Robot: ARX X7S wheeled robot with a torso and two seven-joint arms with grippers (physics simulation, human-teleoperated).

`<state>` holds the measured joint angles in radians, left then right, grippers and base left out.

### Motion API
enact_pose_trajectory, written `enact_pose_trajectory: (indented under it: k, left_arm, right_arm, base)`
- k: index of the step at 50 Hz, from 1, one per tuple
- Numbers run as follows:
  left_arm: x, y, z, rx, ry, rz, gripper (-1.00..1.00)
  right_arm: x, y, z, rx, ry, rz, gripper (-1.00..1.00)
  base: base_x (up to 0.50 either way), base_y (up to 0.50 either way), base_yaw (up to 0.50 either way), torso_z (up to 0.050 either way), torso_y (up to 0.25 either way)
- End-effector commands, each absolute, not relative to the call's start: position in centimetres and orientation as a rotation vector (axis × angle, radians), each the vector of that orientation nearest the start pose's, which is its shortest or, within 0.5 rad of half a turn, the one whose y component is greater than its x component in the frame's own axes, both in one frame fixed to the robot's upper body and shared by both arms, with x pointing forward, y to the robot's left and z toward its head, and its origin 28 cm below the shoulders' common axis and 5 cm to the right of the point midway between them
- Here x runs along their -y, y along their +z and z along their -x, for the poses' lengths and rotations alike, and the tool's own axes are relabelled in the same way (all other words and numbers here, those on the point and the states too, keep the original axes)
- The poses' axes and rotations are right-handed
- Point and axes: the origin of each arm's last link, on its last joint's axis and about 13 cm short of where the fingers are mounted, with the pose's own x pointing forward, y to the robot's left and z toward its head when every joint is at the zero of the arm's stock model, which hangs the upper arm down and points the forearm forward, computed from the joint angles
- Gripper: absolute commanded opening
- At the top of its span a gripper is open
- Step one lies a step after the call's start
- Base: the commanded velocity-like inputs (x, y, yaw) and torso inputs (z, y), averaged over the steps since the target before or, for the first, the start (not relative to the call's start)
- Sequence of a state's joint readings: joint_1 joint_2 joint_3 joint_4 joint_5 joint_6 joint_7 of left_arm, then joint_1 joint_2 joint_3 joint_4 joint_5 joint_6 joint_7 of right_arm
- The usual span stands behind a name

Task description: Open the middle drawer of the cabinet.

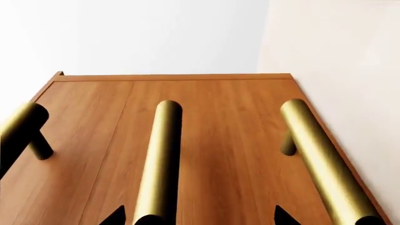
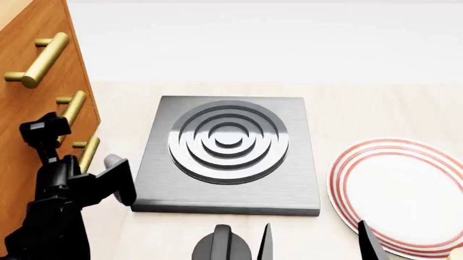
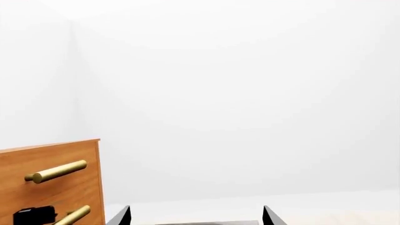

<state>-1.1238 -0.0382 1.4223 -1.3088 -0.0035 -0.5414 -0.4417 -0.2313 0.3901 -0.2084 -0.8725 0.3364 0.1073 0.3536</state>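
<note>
The orange-brown cabinet stands at the left of the head view with three brass bar handles. The middle drawer's handle sits between the top handle and the lowest handle. My left arm reaches toward the cabinet's front. In the left wrist view my left gripper is open close to the cabinet front, with the middle handle between its fingertips, nearer one of them. My right gripper is open and empty, low at the front; it also shows in the right wrist view.
A grey square slab with raised concentric rings lies on the pale table in the middle. A white plate with red rings lies at the right. The right wrist view shows the cabinet and a white wall.
</note>
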Motion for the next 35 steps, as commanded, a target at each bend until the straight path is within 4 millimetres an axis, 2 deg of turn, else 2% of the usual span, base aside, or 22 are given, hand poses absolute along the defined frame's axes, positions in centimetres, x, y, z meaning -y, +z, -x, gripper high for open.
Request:
enact_pose_trajectory:
  k: [1,5,6,26,35]
  left_arm:
    - [-24.0,9.1,-38.5,-0.325,0.275,-1.553,1.0]
    - [-23.9,9.1,-38.5,-0.307,0.272,-1.553,1.0]
    - [-23.8,9.1,-38.6,-0.298,0.274,-1.556,-1.0]
    - [-23.5,9.0,-38.6,-0.267,0.274,-1.57,-1.0]
    - [-22.3,9.3,-38.9,-0.183,0.263,-1.572,-1.0]
  right_arm:
    - [9.4,13.9,-13.1,0.389,0.13,-0.139,1.0]
    - [9.4,13.9,-13.2,0.39,0.13,-0.139,1.0]
    - [9.4,13.9,-13.2,0.39,0.13,-0.139,1.0]
    - [9.4,13.9,-13.1,0.392,0.127,-0.14,1.0]
    - [9.5,13.9,-13.1,0.394,0.126,-0.14,1.0]
  base:
    - [0.0,0.0,0.0,0.0,0.0]
    - [0.0,0.0,0.0,0.0,0.0]
    - [0.0,0.0,0.0,0.0,0.0]
    - [0.0,0.0,0.0,0.0,0.0]
    - [0.0,0.0,0.0,0.0,0.0]
